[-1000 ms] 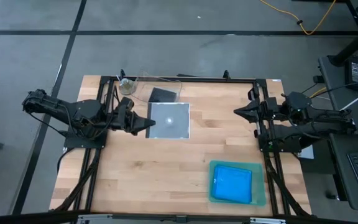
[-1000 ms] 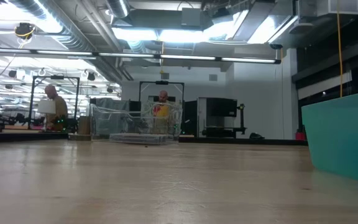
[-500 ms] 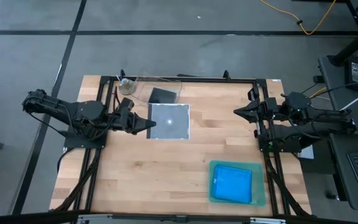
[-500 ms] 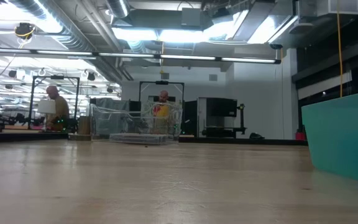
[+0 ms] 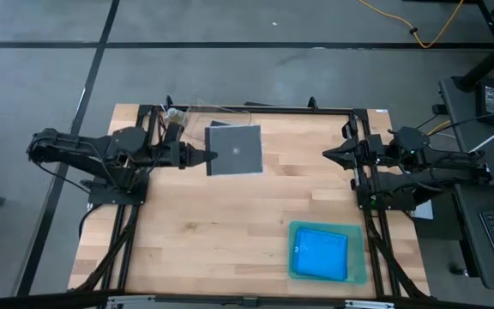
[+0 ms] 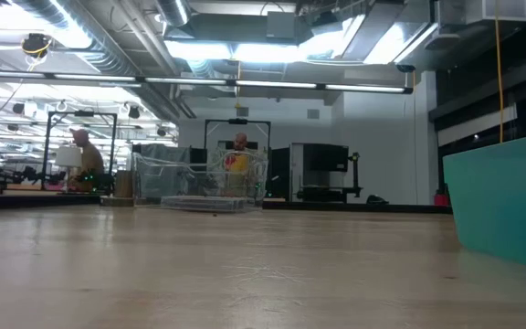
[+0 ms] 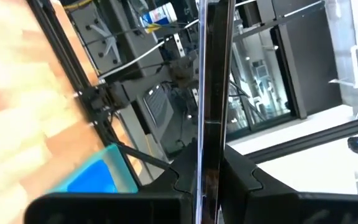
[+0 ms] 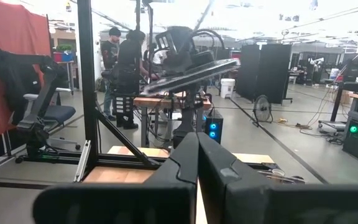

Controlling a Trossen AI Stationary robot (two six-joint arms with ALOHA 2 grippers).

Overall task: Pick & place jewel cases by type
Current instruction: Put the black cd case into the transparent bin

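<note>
The left gripper (image 5: 207, 156) is clamped on the near edge of a dark grey square CD case (image 5: 234, 149), its jaws drawn in narrow with only the thin case between them. In the left wrist view the case (image 7: 213, 93) runs edge-on between the two fingers (image 7: 179, 177), so the grip itself is plain. From above, the case hangs at about the 11 o'clock part of the wooden table (image 5: 230, 232), over the clear plastic tub (image 5: 197, 116) at the far edge; whether the case is lifted clear of the tub or touching it is hard to judge from straight overhead.

The right gripper (image 5: 328, 154) waits at about 2 o'clock with its jaws fully together and nothing between them; the right wrist view shows its fingers (image 8: 185, 162) pressed against each other.

A bright blue jewel case (image 5: 322, 253) lies in the green translucent tray (image 5: 360, 268) at about 5 o'clock, well apart from both arms.

Compared with one second ago, the left arm has swung toward the far edge, carrying the grey case with it. The case now covers the smaller dark case that showed inside the tub before, and the glare on its face has faded. The right arm and the blue case have not moved.

In the low view a person (image 6: 81, 155) stands in the room beyond the table.
</note>
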